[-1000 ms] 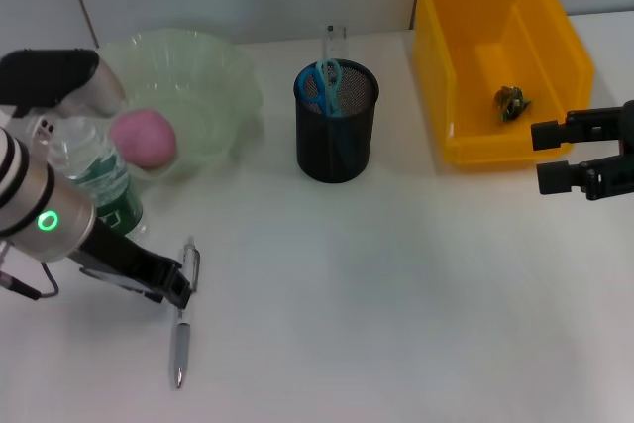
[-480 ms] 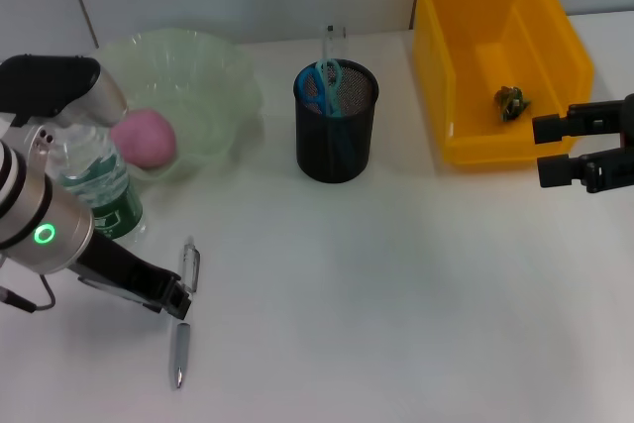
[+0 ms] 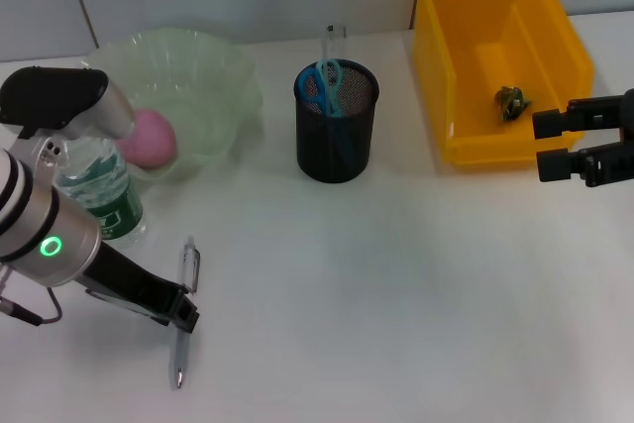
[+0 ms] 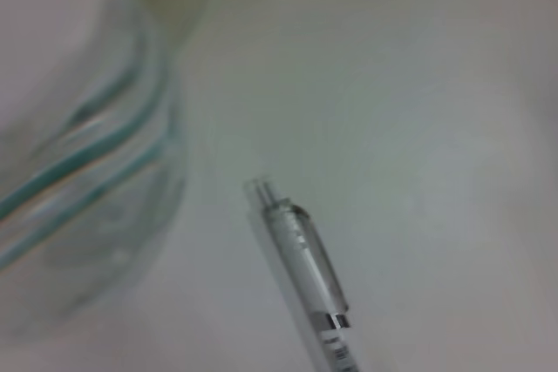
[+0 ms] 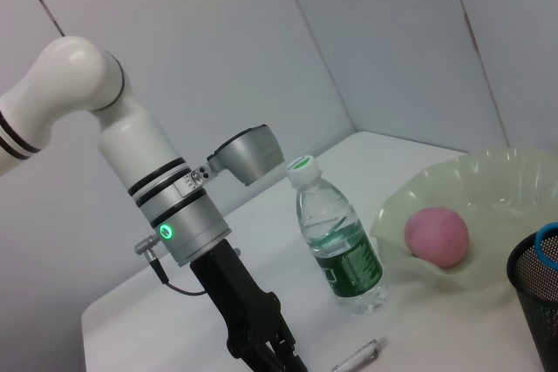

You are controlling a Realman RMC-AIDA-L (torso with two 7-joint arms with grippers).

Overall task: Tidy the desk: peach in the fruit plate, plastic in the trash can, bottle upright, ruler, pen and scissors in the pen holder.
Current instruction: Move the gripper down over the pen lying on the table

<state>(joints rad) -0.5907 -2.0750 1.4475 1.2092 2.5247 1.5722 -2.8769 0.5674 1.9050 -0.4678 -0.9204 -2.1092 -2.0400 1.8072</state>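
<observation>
While the left arm slants down over the white table [image 3: 396,294], its black left gripper [image 3: 183,319] sits low just beside the middle of the silver click pen [image 3: 183,316], which lies flat on the table, well in front of the black mesh pen holder [image 3: 337,136] and off toward the robot's left. Its fingers are partly apart; in the right wrist view the gripper [image 5: 277,356] points straight down, with the pen [image 5: 357,356] just beside it. The left wrist view shows the pen's clicker end [image 4: 301,246] lying close by the base of the clear plastic water bottle [image 4: 83,198].

The bottle [image 3: 99,185], with its green label, stands upright to the left of the pen holder, touching the rim of the pale green wavy fruit plate [image 3: 213,71]. The pink peach [image 3: 149,138] rests inside that plate. Blue-handled scissors [image 3: 322,86] and a clear ruler [image 3: 330,44] stand in the pen holder.

To the right of the pen holder sits the yellow plastic bin [image 3: 446,47], with a small crumpled scrap of plastic [image 3: 511,101] on its floor. The right gripper [image 3: 555,143] hovers level at the bin's near right corner, fingers apart and holding nothing.
</observation>
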